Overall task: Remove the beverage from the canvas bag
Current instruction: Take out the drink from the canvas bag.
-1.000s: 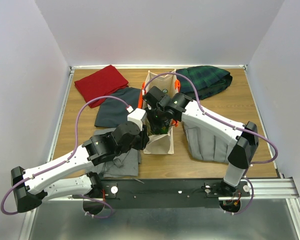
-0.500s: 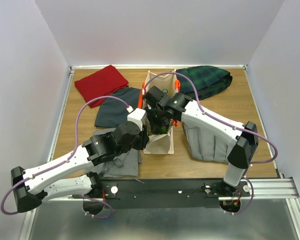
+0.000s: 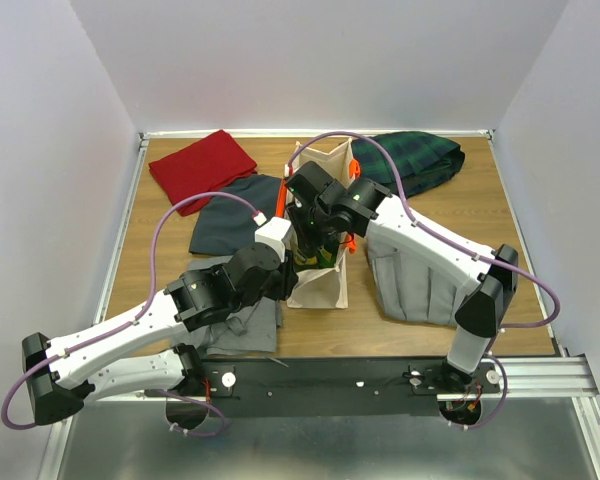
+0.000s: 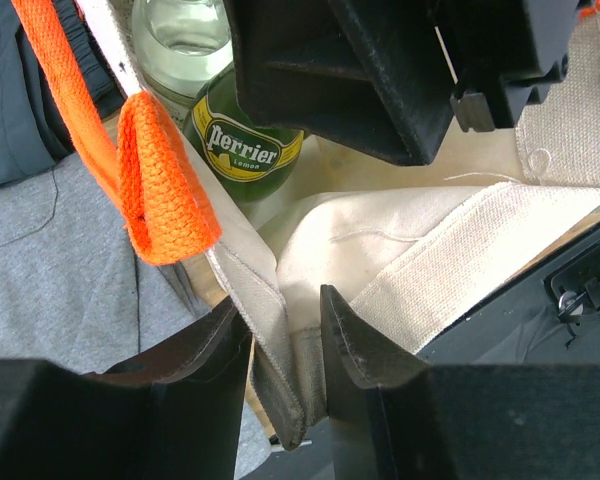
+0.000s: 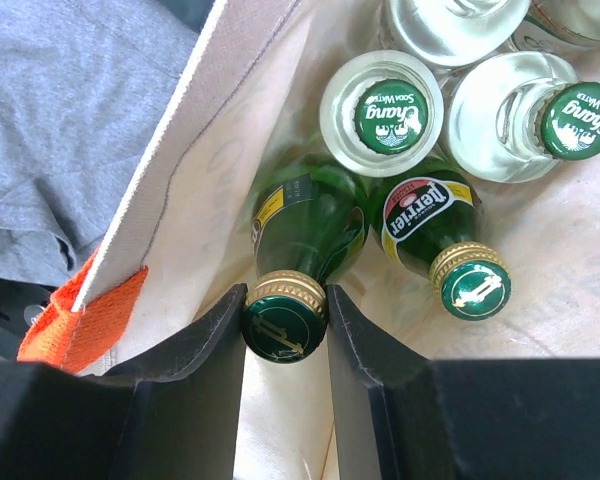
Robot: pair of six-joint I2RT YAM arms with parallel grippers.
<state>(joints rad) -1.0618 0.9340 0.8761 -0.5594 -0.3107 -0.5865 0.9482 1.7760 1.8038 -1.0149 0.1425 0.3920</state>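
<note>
From above, the canvas bag point(image 3: 318, 225) stood upright near the middle of the table point(image 3: 500, 215), its mouth open. My right tool point(image 3: 315, 222) reached down into that mouth from the right side, and a green bottle point(image 3: 318, 250) showed just beneath it inside the bag. My left tool point(image 3: 292, 262) sat at the bag's left wall, near its front corner. Clothes lay around: a red cloth point(image 3: 200, 165) at the far left corner, a dark grey garment point(image 3: 230, 222) beside it, a green plaid cloth point(image 3: 415, 160) toward the far right, grey trousers point(image 3: 415, 285) right of the bag.

Through the left wrist camera, my left tool point(image 4: 285, 345) was pinched on the bag's point(image 4: 440, 260) hemmed edge, the canvas fold caught between both fingers. An orange handle point(image 4: 150, 170) hung just left of that edge. A Perrier bottle point(image 4: 245, 150) stood inside, with a clear bottle point(image 4: 180, 45) behind it.

Through the right wrist camera, my right tool point(image 5: 285, 320) was clamped narrow on the gold-ringed cap of the green bottle point(image 5: 305, 230), one finger on each side. A second Perrier bottle point(image 5: 435, 240) leaned beside it, touching. Two clear Chang bottles point(image 5: 385, 110) stood behind them, all inside the bag point(image 5: 210, 200). A grey shirt point(image 5: 70, 120) lay outside the bag's left wall.
</note>
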